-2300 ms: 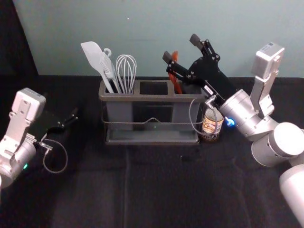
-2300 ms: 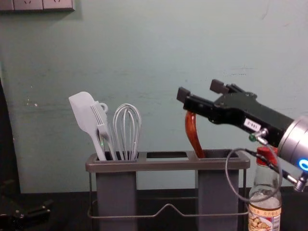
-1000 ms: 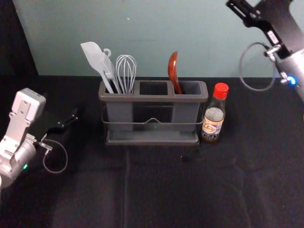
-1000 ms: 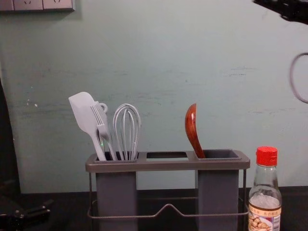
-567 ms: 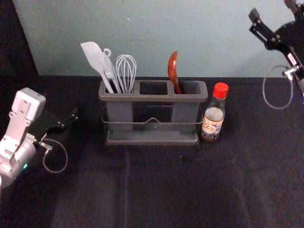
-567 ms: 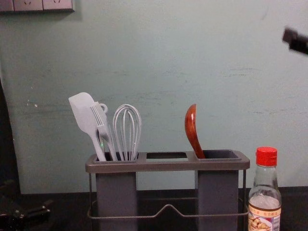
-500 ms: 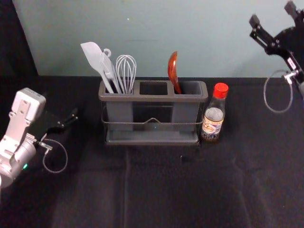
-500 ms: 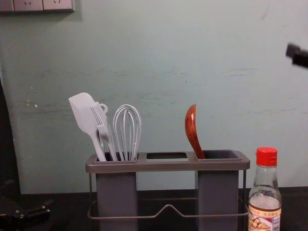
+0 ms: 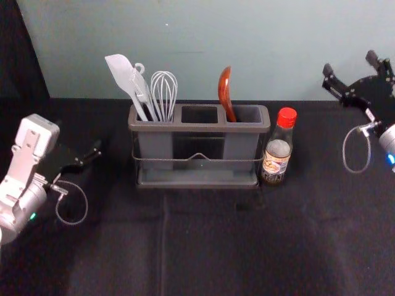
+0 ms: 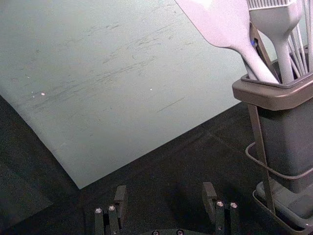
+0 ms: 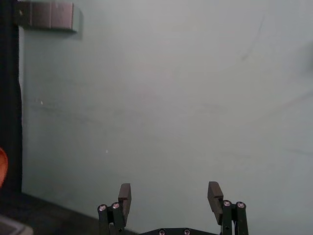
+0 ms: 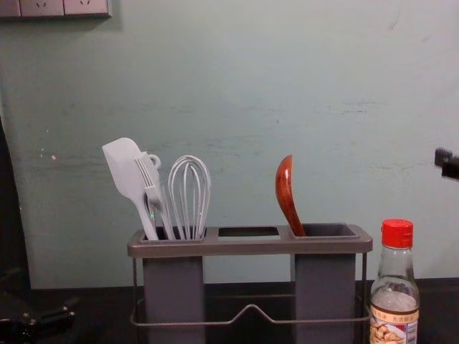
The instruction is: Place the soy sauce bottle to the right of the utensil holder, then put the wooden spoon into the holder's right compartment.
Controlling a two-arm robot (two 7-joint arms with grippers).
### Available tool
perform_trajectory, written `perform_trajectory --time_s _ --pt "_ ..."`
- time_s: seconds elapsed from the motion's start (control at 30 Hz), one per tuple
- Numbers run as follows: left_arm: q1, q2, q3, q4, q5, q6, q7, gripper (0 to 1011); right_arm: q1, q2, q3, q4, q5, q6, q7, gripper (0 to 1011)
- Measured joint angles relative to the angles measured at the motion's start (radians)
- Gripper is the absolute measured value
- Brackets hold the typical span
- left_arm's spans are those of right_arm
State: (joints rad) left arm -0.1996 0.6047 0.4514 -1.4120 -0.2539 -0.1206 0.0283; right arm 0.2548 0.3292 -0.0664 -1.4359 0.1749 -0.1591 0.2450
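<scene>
Utensil holder: left compartment contains spatula and whisk; right compartment contains wooden spoon. Soy sauce bottle stands right of holder. Right gripper, beyond bottle to the right, and left gripper, left of holder: fingers wide.

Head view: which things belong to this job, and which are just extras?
Job:
Grey three-opening utensil holder
Clear red-capped glass bottle, at its right
Reddish-brown wooden spoon, in its right compartment
Black right gripper, open, far right

Extras:
White spatula, white tined utensil, white ring-ended piece, white wire whisk: left compartment
Black left gripper, open, at left
</scene>
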Motion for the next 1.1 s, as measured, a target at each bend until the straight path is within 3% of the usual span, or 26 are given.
perform_trajectory --time_s 0.63,1.1 --pt "0.000 0.000 0.000 0.000 0.000 0.000 0.000 1000 0.007 -0.050 -0.011 0.153 -0.028 0.004 0.006 1003" --pt "0.000 0.000 0.000 0.000 0.000 0.000 0.000 1000 0.009 -0.062 -0.012 0.187 -0.032 0.002 0.010 1002"
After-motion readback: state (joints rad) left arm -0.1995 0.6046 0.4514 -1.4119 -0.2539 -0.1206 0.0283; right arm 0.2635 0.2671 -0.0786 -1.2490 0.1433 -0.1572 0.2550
